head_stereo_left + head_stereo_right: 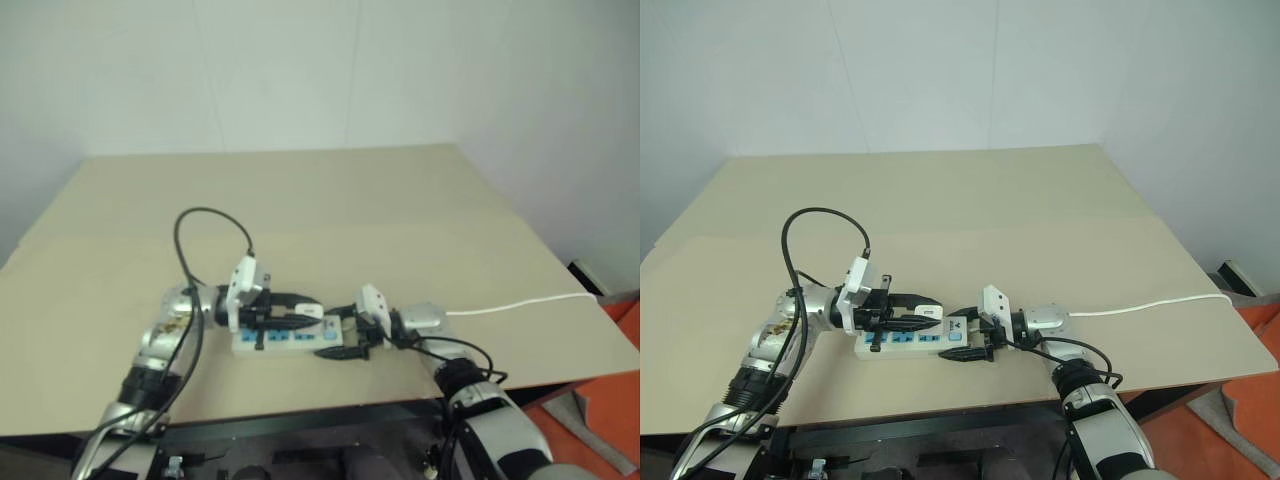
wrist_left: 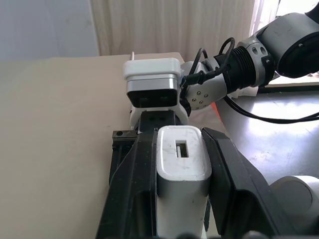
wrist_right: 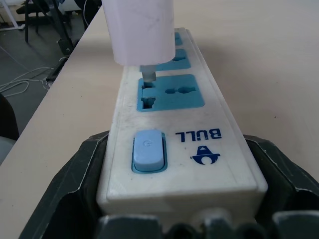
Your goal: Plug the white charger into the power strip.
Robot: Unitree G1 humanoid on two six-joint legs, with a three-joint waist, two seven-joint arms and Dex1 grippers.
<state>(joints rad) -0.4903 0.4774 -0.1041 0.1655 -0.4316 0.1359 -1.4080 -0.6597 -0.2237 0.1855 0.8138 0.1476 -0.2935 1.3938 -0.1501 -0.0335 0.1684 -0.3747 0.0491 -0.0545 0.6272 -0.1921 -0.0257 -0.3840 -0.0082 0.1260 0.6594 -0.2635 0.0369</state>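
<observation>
Right wrist view: I note my right tool (image 3: 182, 219) clamping the smooth white power strip (image 3: 174, 124), and my left tool (image 2: 182, 164) gripping one rounded white charger (image 2: 182, 159).

A pale beige worktop (image 1: 970, 190) carried the power strip (image 1: 902, 343), which lay flat near its front edge. The strip's thin white cord (image 1: 1150, 303) trailed across the surface toward the right edge.
</observation>
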